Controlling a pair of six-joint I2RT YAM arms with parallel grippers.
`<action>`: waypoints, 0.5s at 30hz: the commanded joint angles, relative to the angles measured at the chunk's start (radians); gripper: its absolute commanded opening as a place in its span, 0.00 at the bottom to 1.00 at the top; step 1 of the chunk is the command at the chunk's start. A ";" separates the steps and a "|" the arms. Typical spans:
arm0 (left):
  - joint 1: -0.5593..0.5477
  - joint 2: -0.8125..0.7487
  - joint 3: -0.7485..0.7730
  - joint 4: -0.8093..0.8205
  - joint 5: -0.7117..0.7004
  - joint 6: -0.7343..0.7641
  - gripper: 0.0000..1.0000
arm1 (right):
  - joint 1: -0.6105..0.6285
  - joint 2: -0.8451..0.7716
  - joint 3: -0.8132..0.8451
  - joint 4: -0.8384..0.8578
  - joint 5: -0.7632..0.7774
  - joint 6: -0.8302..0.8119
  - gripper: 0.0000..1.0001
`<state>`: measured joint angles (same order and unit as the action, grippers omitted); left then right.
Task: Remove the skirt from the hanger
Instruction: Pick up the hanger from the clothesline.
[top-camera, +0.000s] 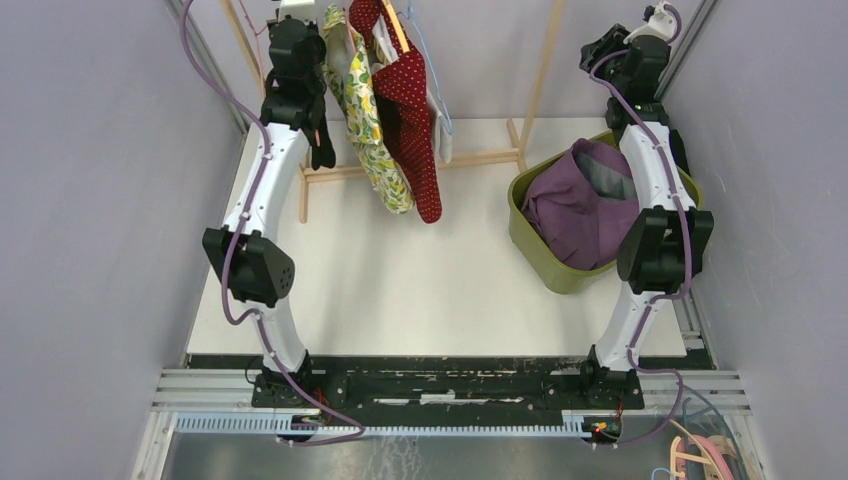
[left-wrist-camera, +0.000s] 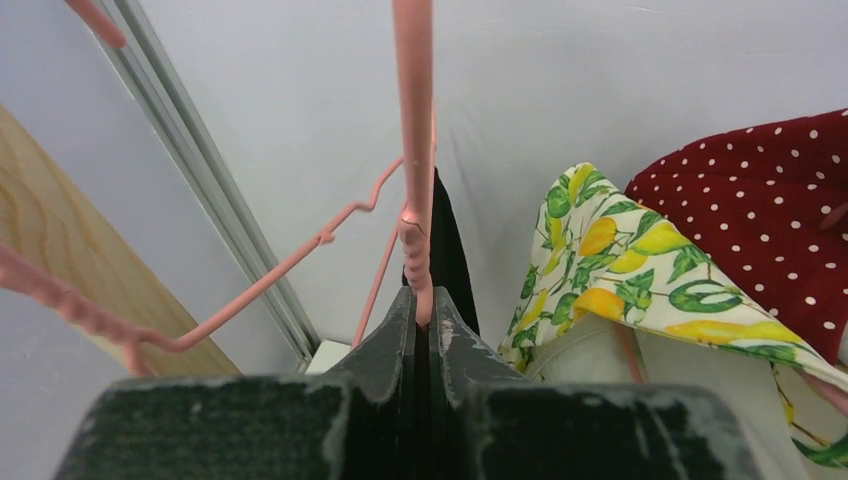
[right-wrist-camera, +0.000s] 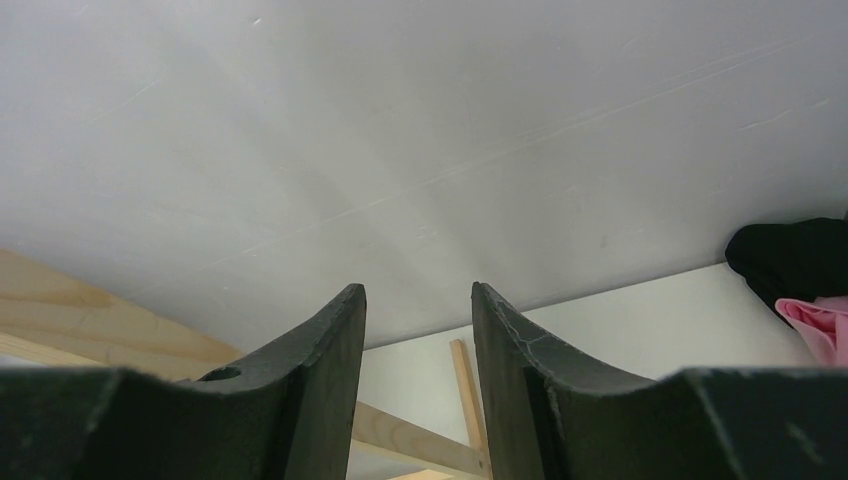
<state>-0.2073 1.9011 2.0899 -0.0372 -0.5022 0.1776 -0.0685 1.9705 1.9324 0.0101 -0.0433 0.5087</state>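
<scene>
Left arm (top-camera: 265, 190) and right arm (top-camera: 650, 170): curved white links are noted, joined by black joint housings (top-camera: 255, 268); a cluster of small holes is seen on the left elbow housing's face; small dark spots are recorded along the white links, possibly screw heads, too small to confirm; a purple cable (top-camera: 228, 285) is routed along each arm; a green light (top-camera: 637, 105) is seen on the right arm's upper black section; both bases are carried on a black plate (top-camera: 440, 385) with scuffed paint; left gripper (left-wrist-camera: 423, 312) fingers (left-wrist-camera: 395, 345) are matt black, worn grey at the edges; right gripper (right-wrist-camera: 418, 300) fingers (right-wrist-camera: 325, 350) are likewise black and curved, one pierced by a round hole (right-wrist-camera: 220, 374).
</scene>
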 joint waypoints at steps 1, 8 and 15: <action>0.000 -0.088 0.053 0.048 0.033 0.030 0.03 | -0.008 -0.002 0.021 0.051 -0.009 0.016 0.49; -0.001 -0.138 0.047 0.051 0.085 -0.004 0.03 | -0.008 -0.012 -0.005 0.055 -0.013 0.016 0.48; -0.003 -0.216 -0.052 0.108 0.104 -0.012 0.03 | -0.007 -0.014 -0.012 0.059 -0.015 0.017 0.48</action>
<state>-0.2089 1.8095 2.0418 -0.0914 -0.4274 0.1753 -0.0685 1.9705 1.9156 0.0135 -0.0490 0.5190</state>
